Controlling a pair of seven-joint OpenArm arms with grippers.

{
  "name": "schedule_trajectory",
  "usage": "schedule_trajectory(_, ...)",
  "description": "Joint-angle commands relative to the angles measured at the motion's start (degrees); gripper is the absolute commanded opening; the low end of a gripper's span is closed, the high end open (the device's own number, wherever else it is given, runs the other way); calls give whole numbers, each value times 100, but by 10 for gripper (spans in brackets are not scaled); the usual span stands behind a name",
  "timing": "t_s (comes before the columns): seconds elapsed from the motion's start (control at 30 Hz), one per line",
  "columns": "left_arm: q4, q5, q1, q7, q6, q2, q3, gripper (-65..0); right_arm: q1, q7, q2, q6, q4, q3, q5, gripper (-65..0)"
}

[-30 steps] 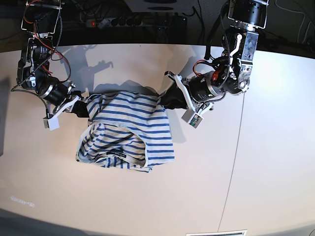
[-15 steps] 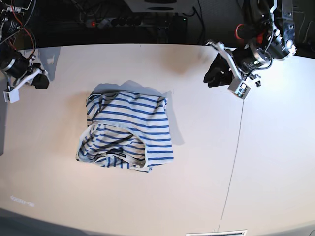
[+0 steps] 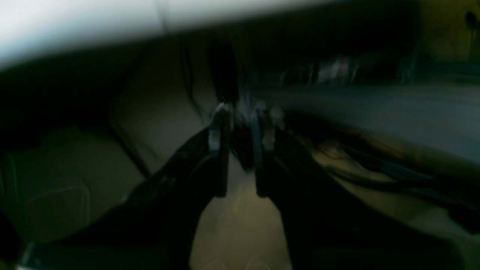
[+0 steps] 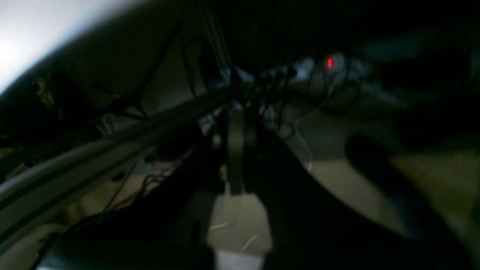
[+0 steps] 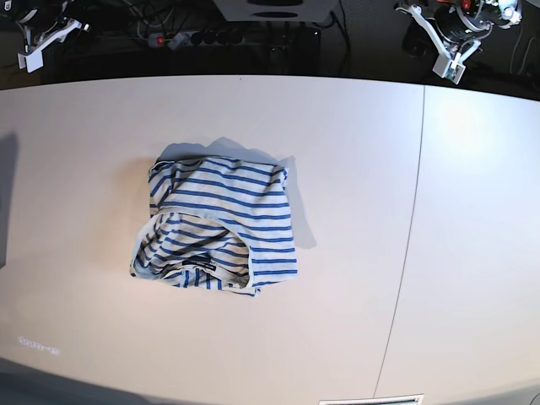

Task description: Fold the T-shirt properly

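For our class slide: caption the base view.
Folded striped T-shirt lies alone on the white table.

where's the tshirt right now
In the base view the T-shirt lies folded on the white table, left of the table's seam, with neither gripper near it.

R gripper [image 4: 237, 157] centre frame, jaws closed, nothing between. Dark, blurred bg: cables [image 4: 285, 93] far, red LED [image 4: 329, 62] far right, grey rail [image 4: 112, 138] running left. Bright patch top left.

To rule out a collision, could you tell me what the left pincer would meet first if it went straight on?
Hard to say: the left pincer points off the table toward dark, blurred clutter; nothing nearer shows.
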Motion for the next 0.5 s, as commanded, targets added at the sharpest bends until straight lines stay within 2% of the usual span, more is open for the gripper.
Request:
schedule_trajectory(0.0, -332, 59, -142, -109, -63, -42, 50, -542, -4, 83, 76, 238, -101, 17, 39, -650)
schedule_trajectory(0.07, -1316, 286, -544, -317, 122, -79, 249, -542, 157, 227, 79, 236, -476, -35, -162, -650)
schedule_trajectory(0.17, -2900, 640, -1325, -907, 671, -136, 621, -542, 514, 555, 76, 197, -1185, -120, -573, -650)
schedule_trajectory(0.23, -3930, 811, -1950, -1088, 1010, -131, 861, -542, 866, 649, 76, 197, -1744, -190, -791, -650)
schedule_trajectory(0.37, -5633, 1134, -3226, -1108, 1451, -76, 1504, -567, 1700, 743, 76, 149, -2911, -498, -1246, -650)
schedule_trajectory(0.47, -6321, 1281, -3904, -1082, 1762, 15, 2000, -580, 2280, 846, 74, 96, -3650, -850, -1541, -650)
